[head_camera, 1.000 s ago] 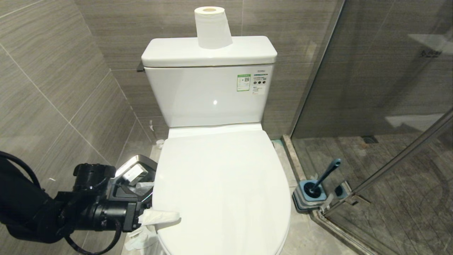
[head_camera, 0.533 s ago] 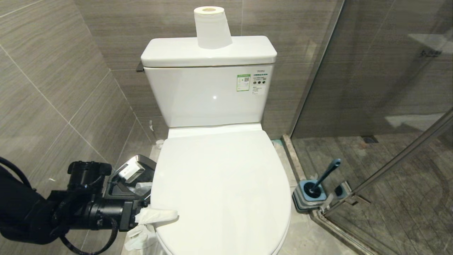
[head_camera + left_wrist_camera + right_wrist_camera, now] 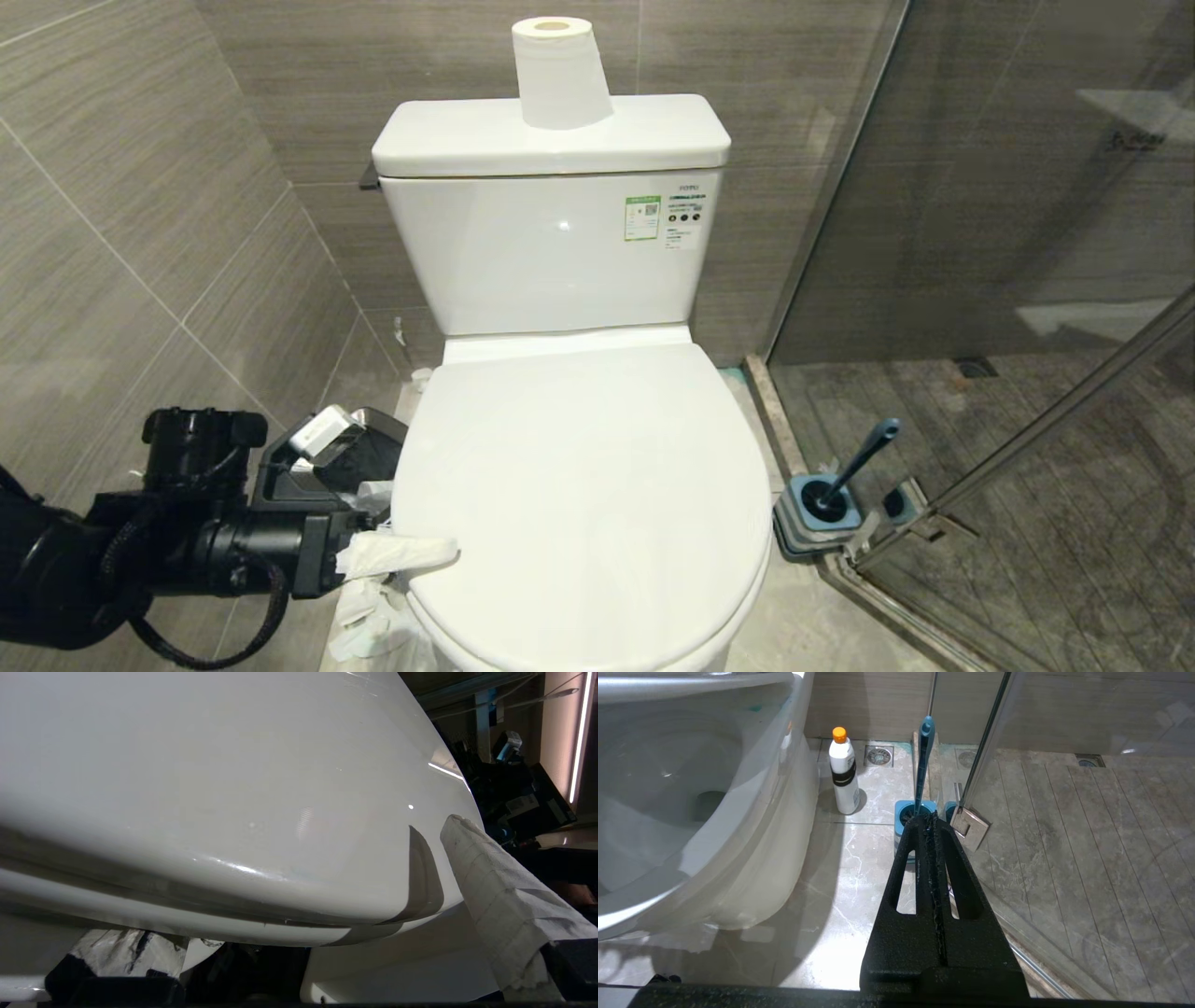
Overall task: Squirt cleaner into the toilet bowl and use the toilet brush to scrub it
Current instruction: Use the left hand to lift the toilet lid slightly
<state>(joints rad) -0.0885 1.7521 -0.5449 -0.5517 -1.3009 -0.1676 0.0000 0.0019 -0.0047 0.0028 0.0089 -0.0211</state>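
The toilet bowl (image 3: 752, 826) is open beneath its partly raised white lid (image 3: 579, 495). My left gripper (image 3: 411, 583) is open at the lid's left front edge. Its fingers are wrapped in white paper; one finger (image 3: 397, 553) lies over the lid's rim and the other shows below it. In the left wrist view the rim of the lid (image 3: 233, 858) fills the space between the wrapped fingers (image 3: 495, 896). My right gripper (image 3: 927, 819) is shut, empty and low over the floor. Beyond it stand the cleaner (image 3: 844, 772) and the toilet brush (image 3: 923, 760) in its blue holder (image 3: 822, 509).
A steel-rimmed black bin (image 3: 373, 443) stands between the toilet and the tiled left wall, right behind my left arm. A paper roll (image 3: 560, 70) sits on the tank. The glass shower door (image 3: 980, 233) and its metal hinge (image 3: 969, 828) close off the right side.
My left arm has drawn back to the left and slightly up in the head view, its upper finger still on the lid's rim. The lid's near edge has shifted a little with it.
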